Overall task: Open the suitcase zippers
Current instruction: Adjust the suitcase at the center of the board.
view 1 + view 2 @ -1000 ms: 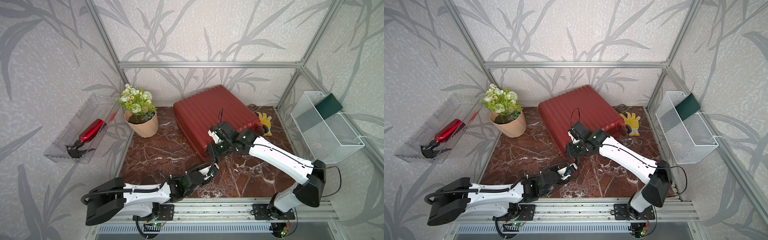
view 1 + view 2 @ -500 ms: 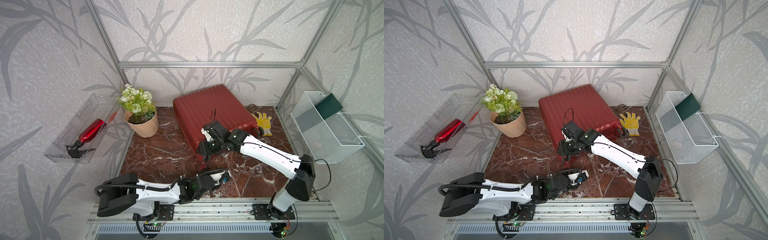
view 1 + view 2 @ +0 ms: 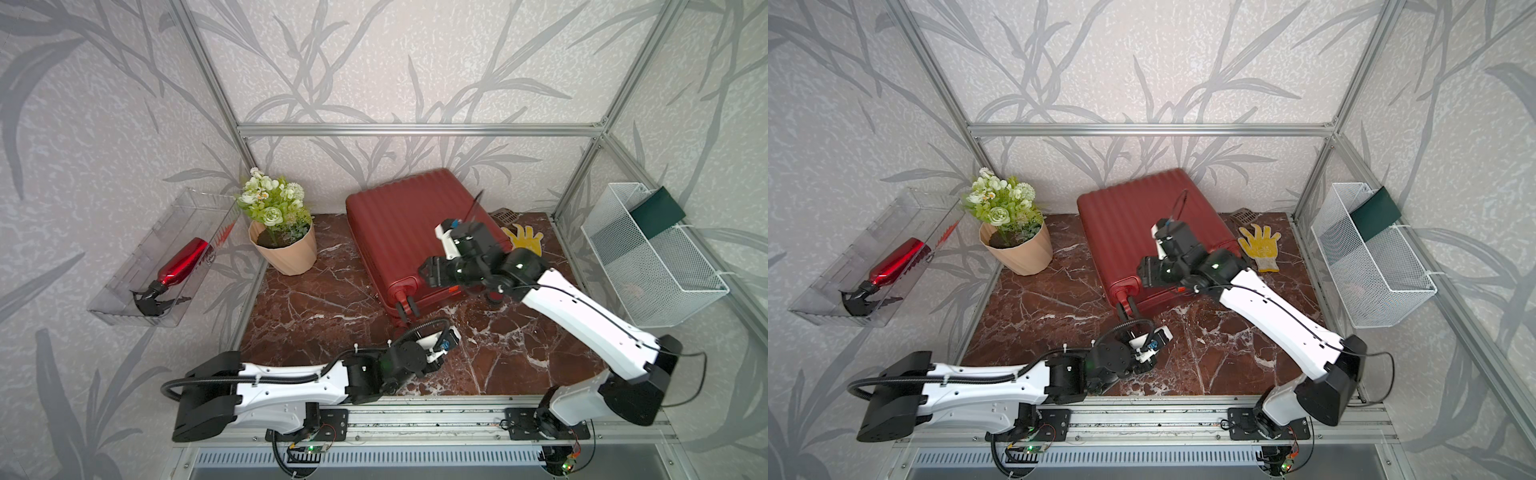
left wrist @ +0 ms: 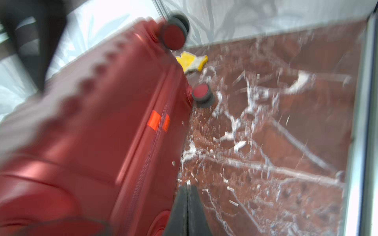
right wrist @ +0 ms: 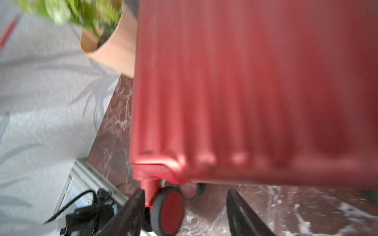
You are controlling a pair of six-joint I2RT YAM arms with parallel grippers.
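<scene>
The dark-red ribbed suitcase (image 3: 399,224) (image 3: 1133,224) lies flat at the back of the marble floor, its wheels (image 3: 405,307) toward the front. My right gripper (image 3: 430,276) (image 5: 185,192) hovers open over the suitcase's near end. In the right wrist view a red-and-black wheel (image 5: 169,210) shows between its spread fingers (image 5: 133,206). In front of the suitcase, low over the floor, my left gripper (image 3: 434,359) (image 4: 187,188) is shut and empty. The zipper (image 4: 150,147) runs along the suitcase's side seam past two orange marks (image 4: 157,121). No pull shows.
A potted flower (image 3: 282,249) stands left of the suitcase and a yellow glove (image 3: 525,241) lies to its right. On the right wall hangs a white wire basket (image 3: 652,257). A clear tray holding a red bottle (image 3: 183,262) hangs on the left wall.
The right gripper's jaws have spread wider and it has shifted along the suitcase's near end. The suitcase has turned slightly. The left arm has stayed in front of the suitcase.
</scene>
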